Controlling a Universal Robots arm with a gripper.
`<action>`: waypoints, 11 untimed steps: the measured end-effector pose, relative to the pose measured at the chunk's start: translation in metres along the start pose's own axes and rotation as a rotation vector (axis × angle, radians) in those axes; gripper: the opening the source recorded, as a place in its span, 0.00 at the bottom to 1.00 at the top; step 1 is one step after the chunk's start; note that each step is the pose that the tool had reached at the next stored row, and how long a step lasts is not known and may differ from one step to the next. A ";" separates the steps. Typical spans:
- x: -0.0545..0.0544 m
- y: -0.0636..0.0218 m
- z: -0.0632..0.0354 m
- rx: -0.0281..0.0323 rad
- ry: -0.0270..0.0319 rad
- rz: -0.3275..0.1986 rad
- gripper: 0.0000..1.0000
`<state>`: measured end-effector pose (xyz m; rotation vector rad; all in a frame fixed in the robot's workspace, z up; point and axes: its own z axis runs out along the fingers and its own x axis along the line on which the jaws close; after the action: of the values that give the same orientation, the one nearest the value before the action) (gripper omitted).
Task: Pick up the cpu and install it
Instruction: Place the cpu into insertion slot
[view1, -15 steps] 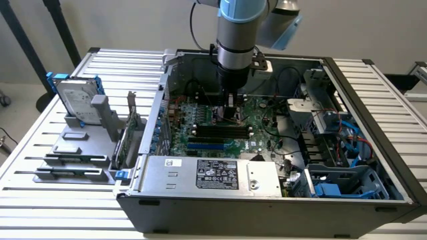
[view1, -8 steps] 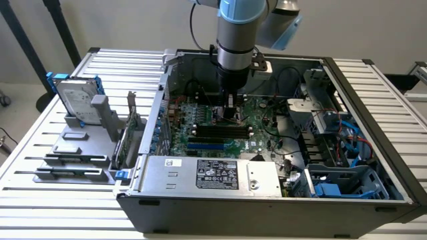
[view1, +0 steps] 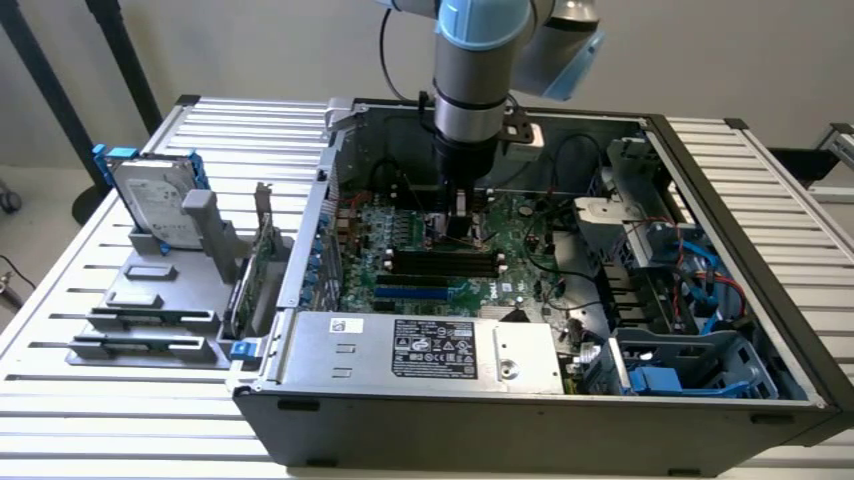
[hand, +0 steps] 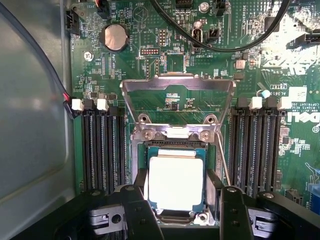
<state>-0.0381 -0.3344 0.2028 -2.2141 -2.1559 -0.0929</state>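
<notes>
Wrist view: the gripper is down low over the socket, w/ its two black fingers wide apart. It holds nothing. The cpu lies flat in the socket, shiny side up, right between the fingers. Each finger is just beside one edge of the cpu. Can't tell if they touch it. The socket's metal flap stands open, tipped back on the far side of the socket from the gripper. Long black memory slots run along both sides of the socket. A round silver battery sits on the green board, well past the flap.

Exterior view: this one shows the big things. The arm comes straight down into the open computer case, & the gripper hangs right above the socket spot on the board. A grey power box w/ a label lies inside the case, along its near side. A hard drive in a blue frame stands on a grey holder outside the case, well apart from the socket, toward the exterior view's left. All of it sits on a white ribbed table.
</notes>
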 end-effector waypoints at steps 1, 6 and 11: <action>0.000 -0.0001 0.0004 -0.0004 0.0000 0.000 0.54; 0.000 -0.0003 0.0020 -0.0022 0.0001 -0.001 0.54; 0.000 -0.0005 0.0032 -0.0029 0.0000 -0.002 0.54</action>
<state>-0.0386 -0.3342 0.1996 -2.2140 -2.1589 -0.0961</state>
